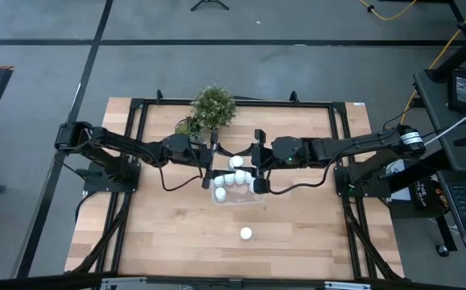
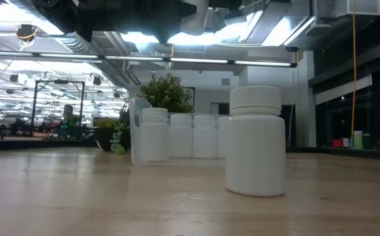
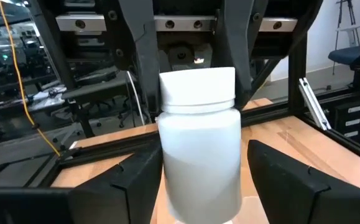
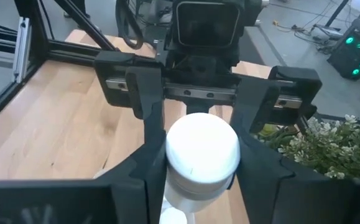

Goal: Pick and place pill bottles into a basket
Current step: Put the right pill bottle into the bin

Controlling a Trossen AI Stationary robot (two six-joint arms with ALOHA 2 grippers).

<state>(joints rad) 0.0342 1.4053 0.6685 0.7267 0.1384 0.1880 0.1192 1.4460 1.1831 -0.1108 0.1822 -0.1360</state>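
A white pill bottle (image 1: 237,163) is up in the air between my two grippers, over the far edge of the clear basket (image 1: 249,198). My right gripper (image 1: 254,163) is shut on it. My left gripper (image 1: 217,165) is open, its fingers (image 3: 279,180) standing on either side of the bottle's body (image 3: 198,155); a gap shows at one finger. Several bottles (image 1: 226,184) stand upright in the basket, as the low view (image 2: 181,136) also shows. One more bottle (image 1: 246,234) stands upright on the table nearer the front edge. My right gripper pinches the bottle's upper part at the cap (image 4: 175,155) between its two fingers (image 4: 148,149). The fingers come slanting down from the table's right. The bottle is upright and lifted clear, above the bottles in the basket.
A small potted green plant (image 1: 214,106) stands at the table's far edge, just behind the grippers. A black frame (image 1: 136,105) runs around the tabletop. Bare wood lies to the left, right and front of the basket, apart from the single bottle (image 2: 256,141).
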